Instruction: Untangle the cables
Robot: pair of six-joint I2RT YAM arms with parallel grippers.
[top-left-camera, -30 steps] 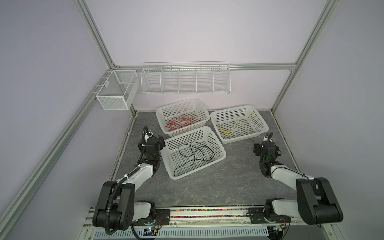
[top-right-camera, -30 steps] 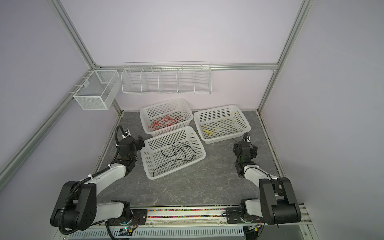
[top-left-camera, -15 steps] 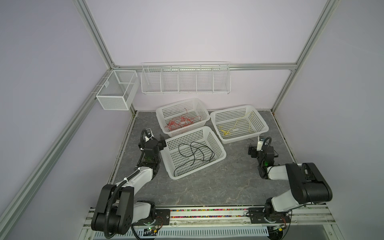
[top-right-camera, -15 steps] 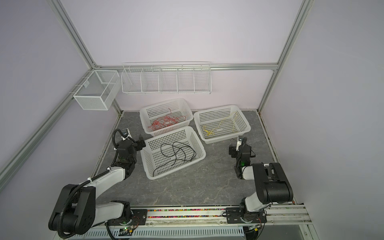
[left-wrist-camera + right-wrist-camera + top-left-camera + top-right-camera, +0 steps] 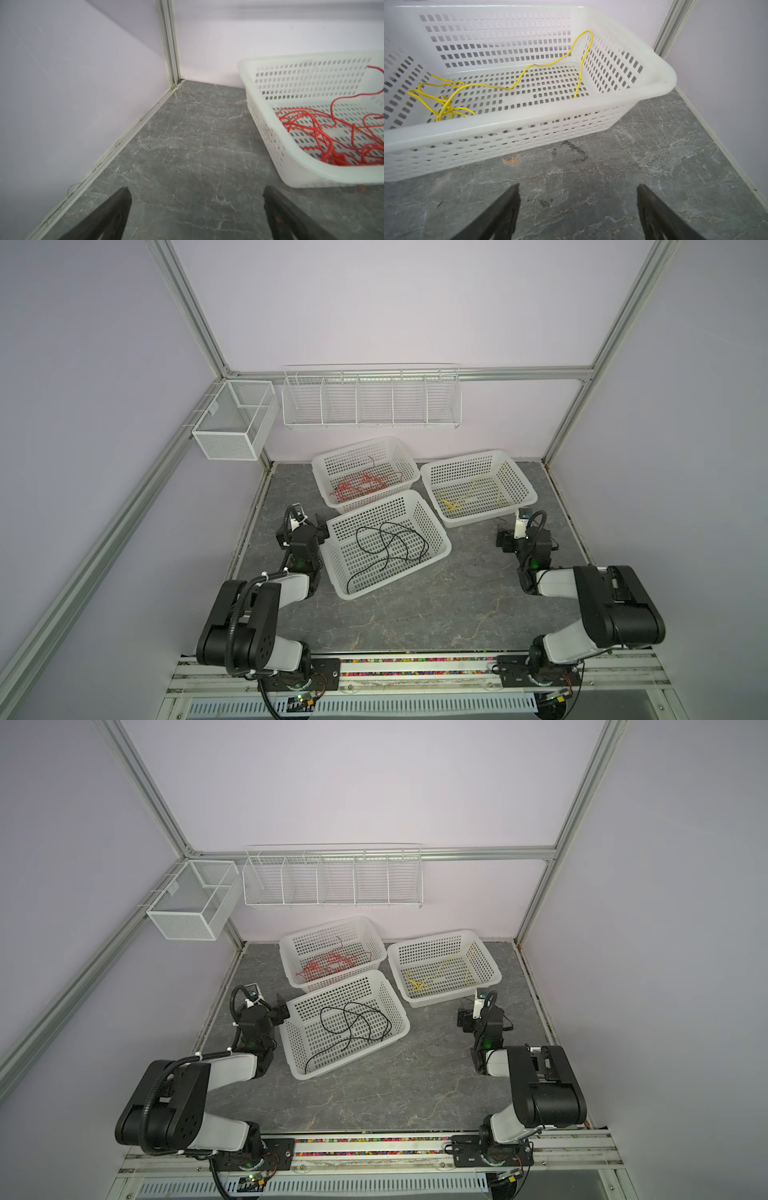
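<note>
Red cables [image 5: 365,486] are seen in rear-left basket [image 5: 357,446], yellow cables [image 5: 468,498] in rear-right basket [image 5: 463,459], black cables [image 5: 390,547] in front basket [image 5: 433,526]. L hand [image 5: 195,193] & R hand [image 5: 578,187] are held wide open, empty, near tabletop [image 5: 415,614].

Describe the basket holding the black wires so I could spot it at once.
On the grey marbled table stand three white perforated baskets, two toward the back wall. The front basket lies before them, turned askew, nearest the arms' bases. It alone holds loose black cables; the rear left basket holds red cables, the rear right basket yellow cables.
</note>
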